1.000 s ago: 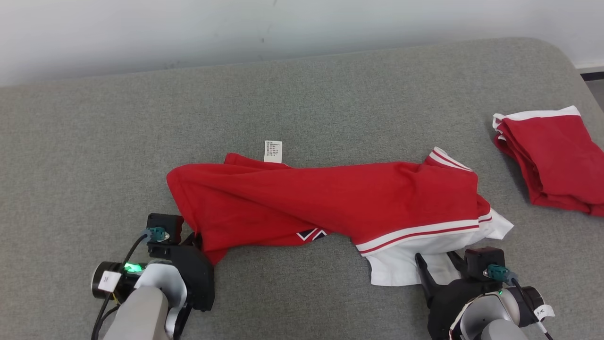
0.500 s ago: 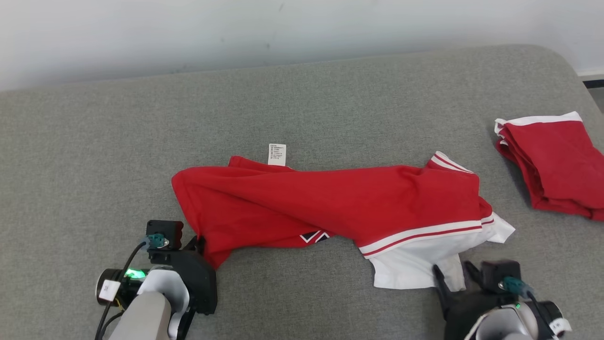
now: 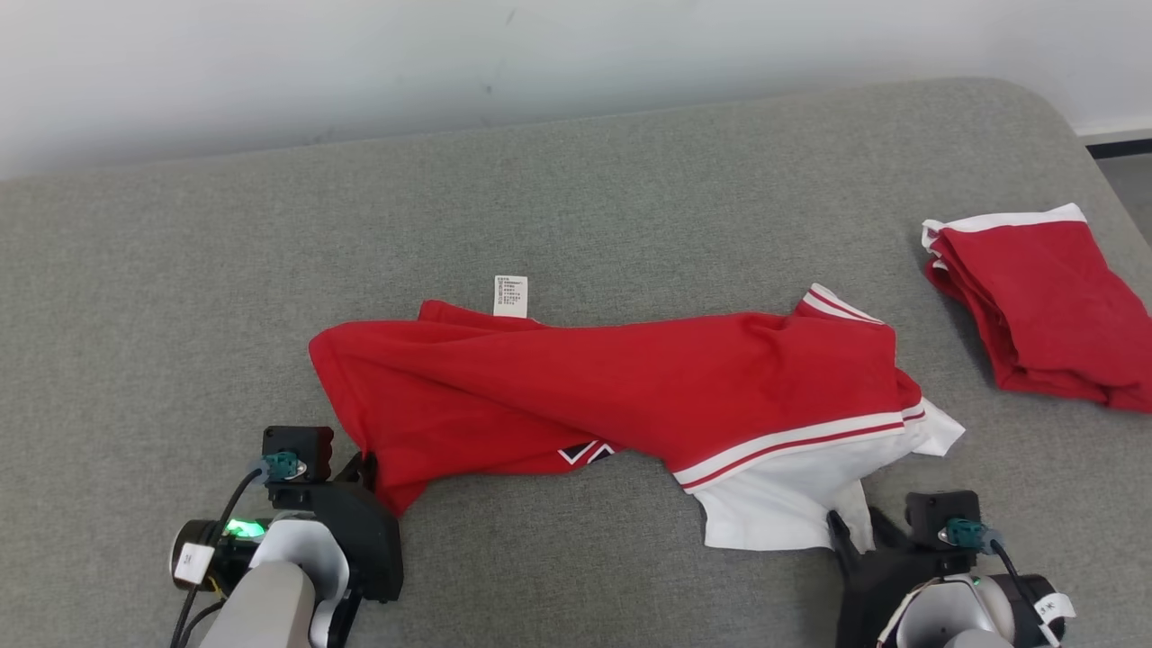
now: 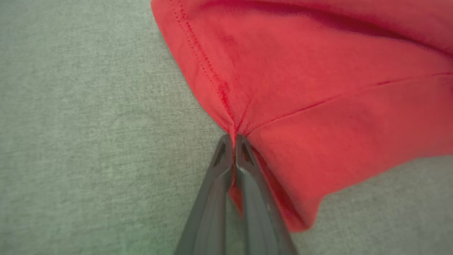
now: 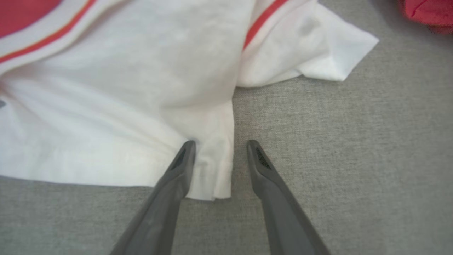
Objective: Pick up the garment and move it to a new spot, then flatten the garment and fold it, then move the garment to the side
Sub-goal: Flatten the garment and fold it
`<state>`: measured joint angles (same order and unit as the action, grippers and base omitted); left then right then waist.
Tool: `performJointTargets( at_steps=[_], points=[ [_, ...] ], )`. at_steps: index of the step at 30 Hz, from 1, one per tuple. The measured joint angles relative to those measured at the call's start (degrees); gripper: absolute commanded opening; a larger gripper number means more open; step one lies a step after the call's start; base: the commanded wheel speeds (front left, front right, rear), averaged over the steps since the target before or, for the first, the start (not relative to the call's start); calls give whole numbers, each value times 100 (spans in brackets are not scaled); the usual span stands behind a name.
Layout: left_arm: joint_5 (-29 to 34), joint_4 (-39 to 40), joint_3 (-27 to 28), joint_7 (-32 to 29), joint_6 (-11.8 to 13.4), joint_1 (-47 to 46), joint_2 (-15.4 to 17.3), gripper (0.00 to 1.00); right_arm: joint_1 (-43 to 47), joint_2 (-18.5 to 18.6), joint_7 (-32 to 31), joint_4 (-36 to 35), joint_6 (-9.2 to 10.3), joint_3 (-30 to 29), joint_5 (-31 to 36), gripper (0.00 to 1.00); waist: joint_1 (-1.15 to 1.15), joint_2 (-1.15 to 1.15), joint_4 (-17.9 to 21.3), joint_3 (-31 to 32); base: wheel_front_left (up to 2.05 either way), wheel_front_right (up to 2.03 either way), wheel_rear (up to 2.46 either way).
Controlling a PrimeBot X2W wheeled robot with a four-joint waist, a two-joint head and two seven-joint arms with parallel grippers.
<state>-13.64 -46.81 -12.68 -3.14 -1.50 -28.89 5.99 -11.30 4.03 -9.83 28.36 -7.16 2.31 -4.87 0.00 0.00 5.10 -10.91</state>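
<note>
Right end effector (image 5: 221,148) has narrowed astride the garment (image 5: 116,106) corner.

You can't read the care label (image 3: 510,296): too small. The folded red garment (image 3: 1035,301) runs off the head view's right edge, and a fold hides half the emblem (image 3: 589,451).

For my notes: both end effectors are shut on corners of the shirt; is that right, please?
Not quite: the right wrist view shows the right end effector open, astride the shirt's white corner. The left end effector is shut on the red corner.
</note>
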Motion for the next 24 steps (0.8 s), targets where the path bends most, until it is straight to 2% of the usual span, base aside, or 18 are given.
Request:
performJointTargets(
  at_steps=[5,8,12,16,20,24],
  points=[
    [-149,1,58,152,-18,1,-60,0,-36,-9,110,-7,-7,126,-216,0,1,1,-62,46,0,0,0],
    [-500,98,256,353,-152,59,-133,0,-1,29,277,-188,-21,112,-270,0,1,2,-78,118,0,0,0],
    [-1385,565,688,677,-377,155,-236,0,-29,65,487,-891,-23,153,-442,0,2,3,-57,230,0,0,0],
    [-1777,1301,815,767,-467,87,-272,0,-207,252,415,-1814,-23,201,-564,0,1,2,22,326,0,0,0],
    [-2287,2059,1004,389,-514,-175,-258,0,-639,559,86,-2576,-23,353,-698,0,1,2,123,394,0,0,0],
    [-2819,2624,1269,-126,-482,-565,-204,0,-1350,911,-194,-2863,-23,504,-917,0,1,2,234,380,0,0,0]
  ],
)
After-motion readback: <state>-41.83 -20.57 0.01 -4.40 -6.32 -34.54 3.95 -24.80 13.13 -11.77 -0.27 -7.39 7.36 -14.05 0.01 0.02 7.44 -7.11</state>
